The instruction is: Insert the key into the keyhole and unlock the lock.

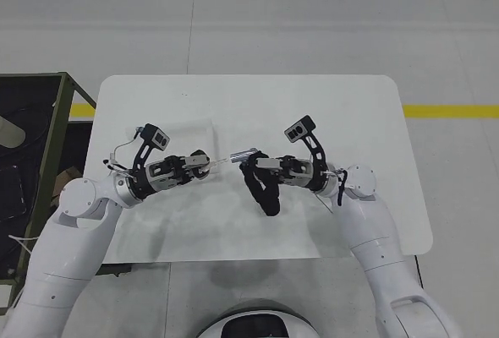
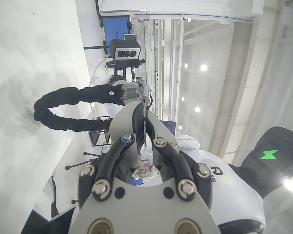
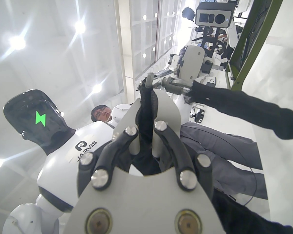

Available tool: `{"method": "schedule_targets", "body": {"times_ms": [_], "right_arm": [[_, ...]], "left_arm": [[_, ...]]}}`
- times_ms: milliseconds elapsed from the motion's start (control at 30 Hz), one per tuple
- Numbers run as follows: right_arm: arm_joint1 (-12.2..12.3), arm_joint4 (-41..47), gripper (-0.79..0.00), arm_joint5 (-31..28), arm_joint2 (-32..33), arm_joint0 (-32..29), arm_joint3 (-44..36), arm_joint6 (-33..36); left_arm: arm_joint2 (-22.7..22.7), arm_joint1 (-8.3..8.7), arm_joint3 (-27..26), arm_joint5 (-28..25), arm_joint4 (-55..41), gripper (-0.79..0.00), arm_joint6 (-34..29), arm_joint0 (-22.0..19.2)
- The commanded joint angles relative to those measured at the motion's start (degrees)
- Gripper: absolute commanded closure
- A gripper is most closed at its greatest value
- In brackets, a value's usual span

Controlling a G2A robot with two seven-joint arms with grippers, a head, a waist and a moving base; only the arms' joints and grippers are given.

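We log right gripper (image 3: 146,105) clamped on black-sleeved lock cable (image 3: 146,125). Metal lock body (image 3: 173,84) sits just beyond gripper tip. Second cable run leaves lock body, crosses toward white surface (image 3: 283,57). Left gripper (image 3: 174,68) farther off, facing lock body, near it.

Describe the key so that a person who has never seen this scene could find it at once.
Look above the middle of the white table. There the left gripper is shut on the key, which points at the lock held by the right gripper. It is a thin, flat metal blade, whereas the lock has a round silver cylinder and a black fabric-covered loop.
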Motion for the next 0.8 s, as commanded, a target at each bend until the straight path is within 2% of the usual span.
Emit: {"method": "schedule_targets", "body": {"times_ms": [0,767], "right_arm": [[0.0,0.0,0.0,0.0,-0.2,0.1,0.2,0.0],[0.5,1.5,0.0,1.5,-2.0,1.5,1.2,0.1]], "left_arm": [[-0.1,-0.18,0.0,0.0,0.2,0.0,-0.1,0.0],[-1.9,-2.19,0.1,1.1,2.3,0.0,-1.9,-0.3]]}}
